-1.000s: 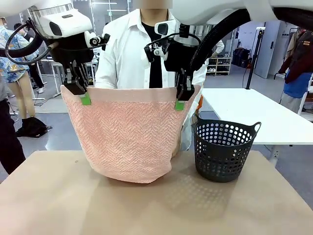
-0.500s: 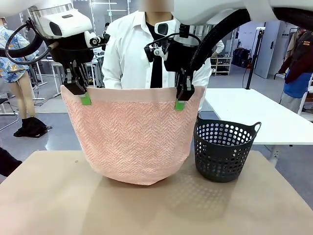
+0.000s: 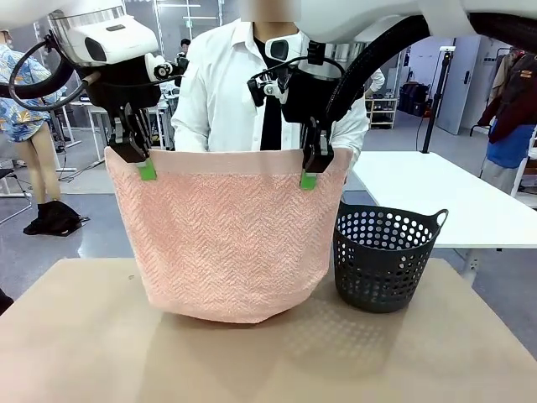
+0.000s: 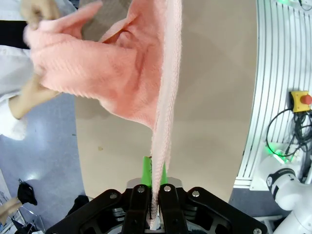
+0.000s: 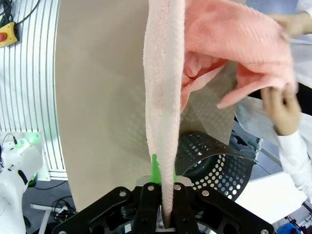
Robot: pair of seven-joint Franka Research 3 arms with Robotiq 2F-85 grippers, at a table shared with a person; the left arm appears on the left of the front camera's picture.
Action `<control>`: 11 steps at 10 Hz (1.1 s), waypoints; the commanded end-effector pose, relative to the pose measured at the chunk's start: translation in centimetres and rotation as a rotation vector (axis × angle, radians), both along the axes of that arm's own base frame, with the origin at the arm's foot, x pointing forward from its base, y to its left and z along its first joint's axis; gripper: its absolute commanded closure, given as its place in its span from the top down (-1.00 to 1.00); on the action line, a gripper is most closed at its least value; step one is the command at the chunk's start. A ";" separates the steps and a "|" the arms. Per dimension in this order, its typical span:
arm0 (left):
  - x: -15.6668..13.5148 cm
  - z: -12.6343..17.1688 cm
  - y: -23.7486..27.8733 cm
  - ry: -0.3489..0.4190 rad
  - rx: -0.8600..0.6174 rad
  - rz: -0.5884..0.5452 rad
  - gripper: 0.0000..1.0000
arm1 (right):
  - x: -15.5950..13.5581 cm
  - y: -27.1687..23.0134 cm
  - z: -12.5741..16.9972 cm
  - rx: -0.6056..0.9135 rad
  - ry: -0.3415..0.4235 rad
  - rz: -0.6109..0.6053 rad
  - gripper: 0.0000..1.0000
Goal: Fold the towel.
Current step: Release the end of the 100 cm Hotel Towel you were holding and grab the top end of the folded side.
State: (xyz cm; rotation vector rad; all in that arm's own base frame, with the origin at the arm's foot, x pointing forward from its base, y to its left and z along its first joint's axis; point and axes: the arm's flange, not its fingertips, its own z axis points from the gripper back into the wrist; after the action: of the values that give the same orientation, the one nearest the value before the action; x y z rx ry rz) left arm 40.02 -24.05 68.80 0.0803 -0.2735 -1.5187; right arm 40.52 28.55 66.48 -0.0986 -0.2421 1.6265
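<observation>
Table (image 3: 84, 353): tan, matte, smooth; lower half of the front frame.

Towel (image 3: 226, 235): salmon-pink terry with a herringbone weave and a plain hem band along the top. It hangs as a broad sheet at frame centre, its bottom curved. Whether it touches the tabletop, cannot tell.

Basket (image 3: 382, 260): dark, round, perforated plastic with lug handles, right of centre, just beside the towel.

Left gripper (image 3: 144, 168): clamped on the hem band, upper-left corner. Right gripper (image 3: 309, 178): clamped on the hem band, upper-right corner. In both wrist views the hem runs edge-on upward from between the green pads.

Person's hand (image 4: 38, 12) pinches the far edge at upper left; the other hand (image 5: 280, 105) is just below it.
</observation>
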 end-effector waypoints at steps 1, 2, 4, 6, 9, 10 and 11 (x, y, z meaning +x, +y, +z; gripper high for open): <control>-0.1 0.1 0.0 -0.001 0.000 0.000 -1.00 | 0.0 0.0 0.1 -0.010 -0.007 0.007 -1.00; -0.1 0.1 0.0 -0.001 0.000 0.000 -1.00 | 0.0 0.0 0.1 -0.010 -0.007 0.007 -1.00; -0.1 0.1 0.0 -0.001 0.000 0.000 -1.00 | 0.0 0.0 0.1 -0.010 -0.007 0.007 -1.00; -0.1 0.1 0.0 -0.001 0.000 0.000 -1.00 | 0.0 0.0 0.1 -0.010 -0.007 0.007 -1.00; -0.1 0.1 0.0 -0.001 0.000 0.000 -1.00 | 0.0 0.0 0.1 -0.010 -0.007 0.007 -1.00; -0.1 0.1 0.0 -0.001 0.000 0.000 -1.00 | 0.0 0.0 0.1 -0.010 -0.007 0.007 -1.00; -0.1 0.1 0.0 -0.001 0.000 0.000 -1.00 | 0.0 0.0 0.1 -0.010 -0.007 0.007 -1.00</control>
State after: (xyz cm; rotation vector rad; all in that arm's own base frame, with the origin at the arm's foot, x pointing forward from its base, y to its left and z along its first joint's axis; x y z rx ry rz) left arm 40.02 -24.05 68.80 0.0803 -0.2735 -1.5187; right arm 40.52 28.55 66.48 -0.0986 -0.2421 1.6265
